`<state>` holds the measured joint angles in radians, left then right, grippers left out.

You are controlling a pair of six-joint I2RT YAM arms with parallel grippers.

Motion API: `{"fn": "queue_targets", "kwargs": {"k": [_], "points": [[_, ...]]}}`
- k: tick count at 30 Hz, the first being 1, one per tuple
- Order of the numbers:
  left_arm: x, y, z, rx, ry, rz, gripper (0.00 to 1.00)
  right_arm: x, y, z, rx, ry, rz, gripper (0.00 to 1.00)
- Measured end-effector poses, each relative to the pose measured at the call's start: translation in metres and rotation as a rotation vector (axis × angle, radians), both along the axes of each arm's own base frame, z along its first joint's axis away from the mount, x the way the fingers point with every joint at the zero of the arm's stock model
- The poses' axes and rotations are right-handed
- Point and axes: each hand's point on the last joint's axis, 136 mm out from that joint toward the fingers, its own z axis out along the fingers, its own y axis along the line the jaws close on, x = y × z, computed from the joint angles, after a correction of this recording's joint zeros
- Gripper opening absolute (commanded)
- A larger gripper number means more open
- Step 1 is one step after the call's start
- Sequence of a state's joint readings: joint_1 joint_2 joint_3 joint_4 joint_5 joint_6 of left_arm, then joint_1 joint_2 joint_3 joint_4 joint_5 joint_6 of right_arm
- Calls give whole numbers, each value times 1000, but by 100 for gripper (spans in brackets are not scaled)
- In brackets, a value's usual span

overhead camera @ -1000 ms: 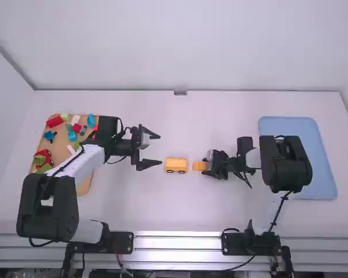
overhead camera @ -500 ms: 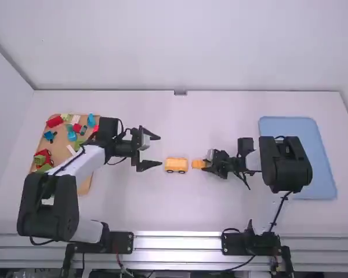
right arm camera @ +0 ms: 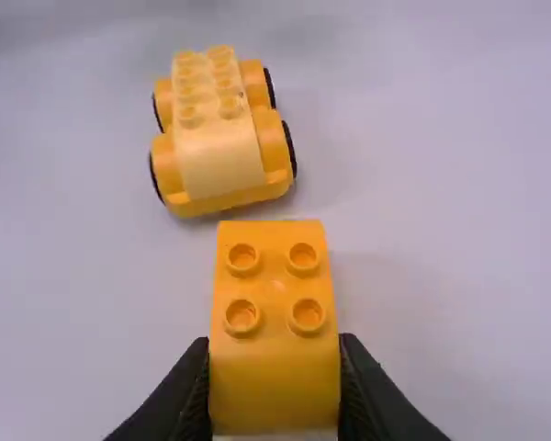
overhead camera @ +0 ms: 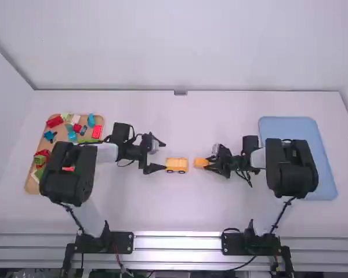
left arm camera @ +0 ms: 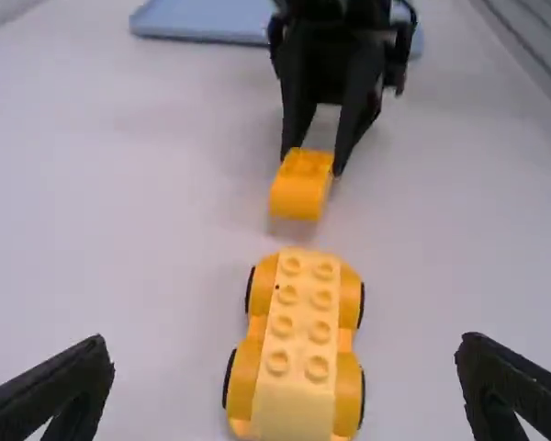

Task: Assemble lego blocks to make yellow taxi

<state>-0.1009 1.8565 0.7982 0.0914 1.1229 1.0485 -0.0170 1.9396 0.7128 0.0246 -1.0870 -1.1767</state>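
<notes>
- Left gripper [overhead camera: 163,156]: jaws wide apart, nothing gripped. They point at the car base from the left side of the setup, tips near its closer end.
- Right gripper [overhead camera: 208,163]: jaws closed on the small block, one on each side of it. They point back toward the left jaws.
- Small bright-orange plastic block with four round studs on top [right arm camera: 274,289]: between the right jaws, projecting past their tips toward the car base. Studs face up. Cannot tell whether its underside touches the table.
- Yellow-orange plastic car base with black wheels and a pale yellow studded strip on top [left arm camera: 298,358]: upright, between the two grippers. Ahead of the left jaws, in line with their opening, gripped by neither pair. Strip carries two rows of four studs, with a smooth section at each end.
- Block to car base: short gap, apart. Block lies on the right jaws' side of the base, roughly in line with its long axis.
- White table [overhead camera: 185,214]: under the car base and below both sets of jaws.
- Tan tray [overhead camera: 61,150]: behind the left jaws, well apart from them. Holds assorted red, blue and green plastic pieces, including a flat red block [overhead camera: 97,132].
- Pale blue rectangular tray [overhead camera: 287,128]: well behind the right jaws, partly hidden by the right arm.
</notes>
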Motion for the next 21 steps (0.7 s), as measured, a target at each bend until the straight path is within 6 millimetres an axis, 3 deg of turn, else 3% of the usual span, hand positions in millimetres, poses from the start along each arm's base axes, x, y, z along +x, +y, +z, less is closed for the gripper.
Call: {"fn": "queue_targets", "kwargs": {"k": [5,8,17,21], "points": [[-1,-16,-28,71,-17,-25,99,-1,16,30,-9,-49,52,14],[2,-21,-36,106,-39,-25,99,-1,27,37,-23,-81,84,14],[5,-21,-65,160,-9,5,100,-14,55,38,-36,-107,171,13],[5,-21,-68,161,-11,0,90,-13,63,37,-49,-125,181,11]]}}
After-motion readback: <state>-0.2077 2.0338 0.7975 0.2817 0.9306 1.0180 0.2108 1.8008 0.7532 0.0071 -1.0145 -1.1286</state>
